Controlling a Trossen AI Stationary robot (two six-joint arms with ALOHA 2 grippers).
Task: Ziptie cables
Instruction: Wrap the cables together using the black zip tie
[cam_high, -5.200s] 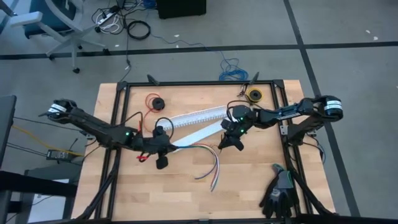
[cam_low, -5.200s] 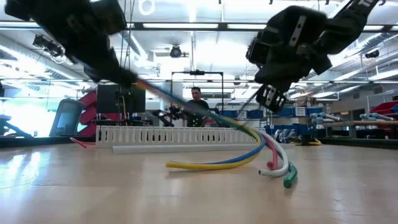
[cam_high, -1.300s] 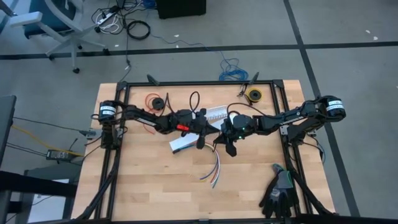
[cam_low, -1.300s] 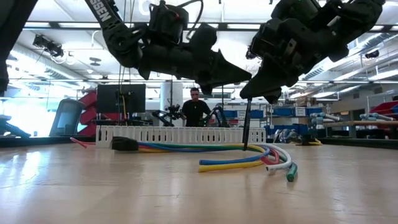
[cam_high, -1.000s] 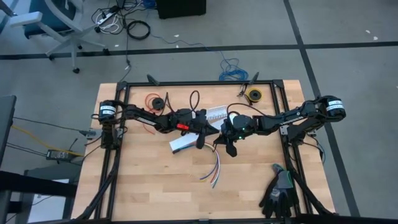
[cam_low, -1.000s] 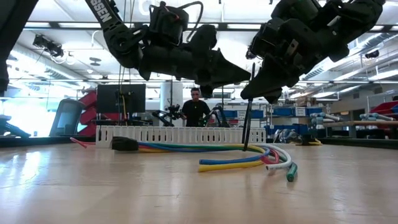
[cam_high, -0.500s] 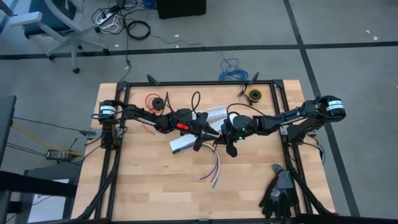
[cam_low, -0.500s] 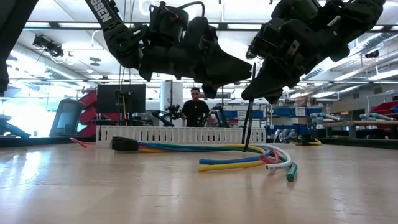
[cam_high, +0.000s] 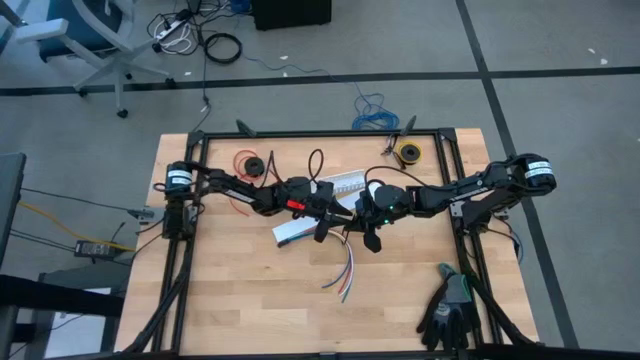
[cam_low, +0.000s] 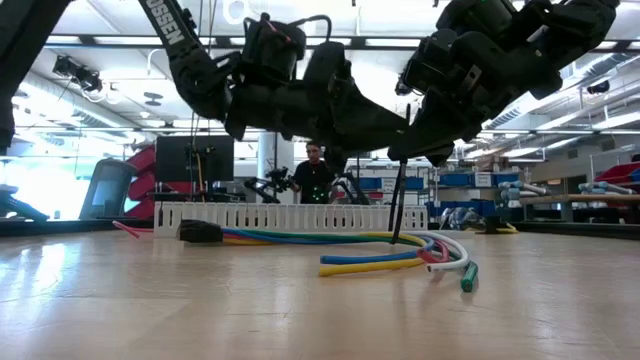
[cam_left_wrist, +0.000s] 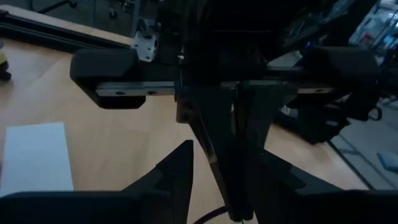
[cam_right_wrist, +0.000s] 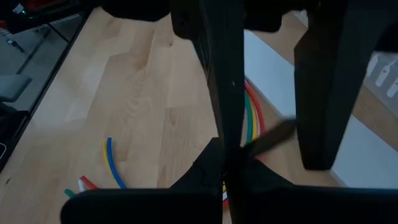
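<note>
R gripper (cam_high: 371, 238) sits mid-table, just in front of the white slotted channel (cam_high: 340, 184). Fingers pinched tight on the ziptie (cam_low: 397, 205), a thin dark strip hanging near-vertical from the grip. In low view its lower tip comes down to the cables (cam_low: 390, 250), right in front of the channel; contact w/ table not resolvable. R wrist view shows the same strip (cam_right_wrist: 225, 93) slanting up to the right in the picture from the dark fingertips, w/ red/yellow/green wires behind it.

L gripper (cam_high: 322, 222) is close beside the R one, on its L side, also just in front of the channel, above the flat white strip (cam_high: 296, 232). Fingers part-open, nothing seen between them. L wrist view looks straight at the R gripper (cam_left_wrist: 239, 162) at close range. In low view both grippers hang above the table, tips nearly meeting over the wires.

Cables: loose multicolour bundle. One end lies to the L of the gripper tips, by the flat white strip; the rest curves away toward the front edge of the table (cam_high: 230, 310), free ends fanned out (cam_high: 343, 280).

Other items: red wire on black spool (cam_high: 251, 165) behind the channel, toward L rear corner; yellow tape roll (cam_high: 408, 153) at R rear; black gloves (cam_high: 448, 308) at R front corner. Person (cam_low: 315, 172) stands in the room beyond the channel.
</note>
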